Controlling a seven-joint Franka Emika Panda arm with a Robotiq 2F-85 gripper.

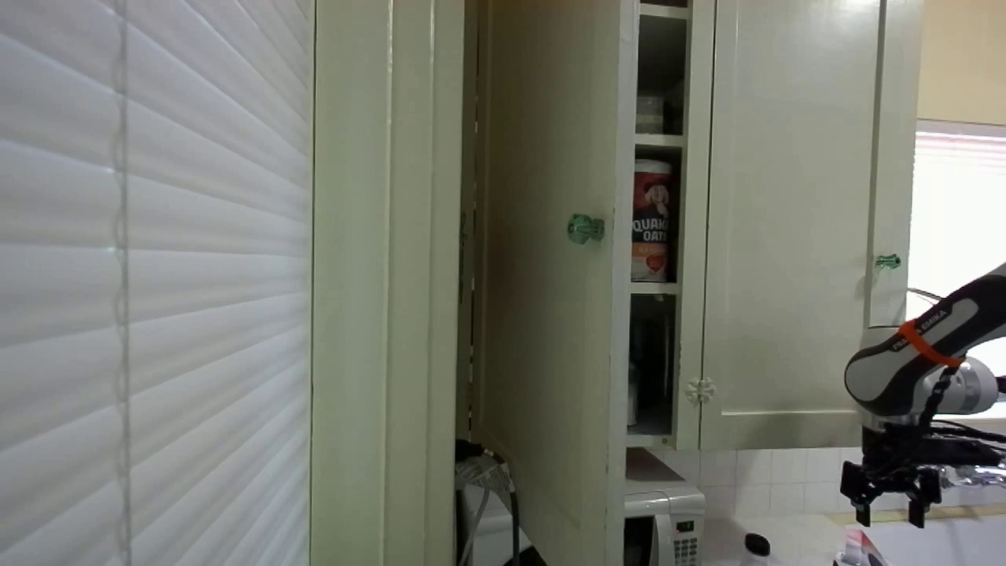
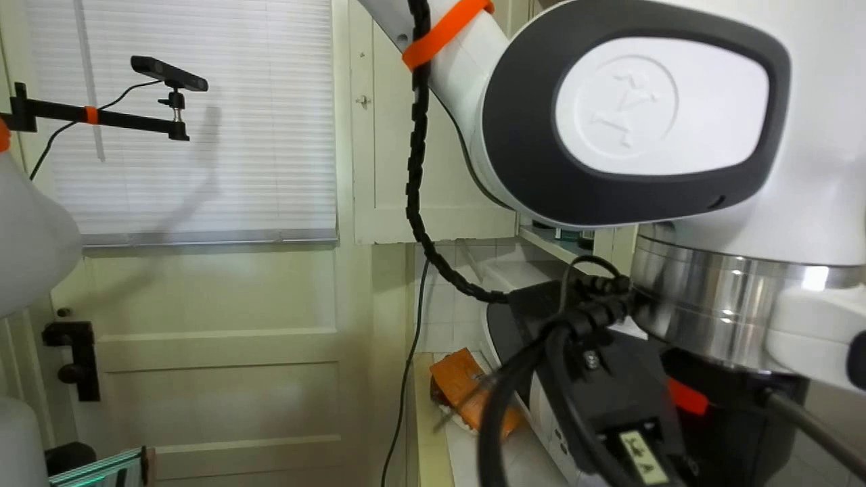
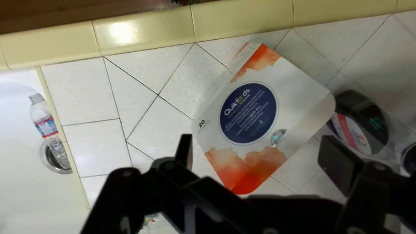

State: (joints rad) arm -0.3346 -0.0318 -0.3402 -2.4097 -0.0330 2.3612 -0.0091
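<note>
My gripper point(image 1: 890, 515) is open and empty, pointing down above the counter. In the wrist view its two black fingers point(image 3: 260, 152) stand wide apart. A white box point(image 3: 302, 81) with orange ends and a dark blue round label lies on the tiled counter point(image 3: 136, 87), below and between the fingers, not touched. Part of the box also shows in an exterior view point(image 1: 858, 548), below the gripper. A dark-topped container point(image 3: 362, 120) with a red and white label stands beside the box. It cannot be told whether it is the black-capped bottle point(image 1: 756, 544) in an exterior view.
A clear plastic bottle point(image 3: 46, 122) lies in the white sink point(image 3: 19, 182) by the drain. A cabinet door point(image 1: 550, 330) stands open, showing an oats canister point(image 1: 651, 224); a microwave point(image 1: 664, 519) sits below. An orange packet point(image 2: 467, 385) lies on the counter. Cables point(image 2: 561, 345) hang along the arm.
</note>
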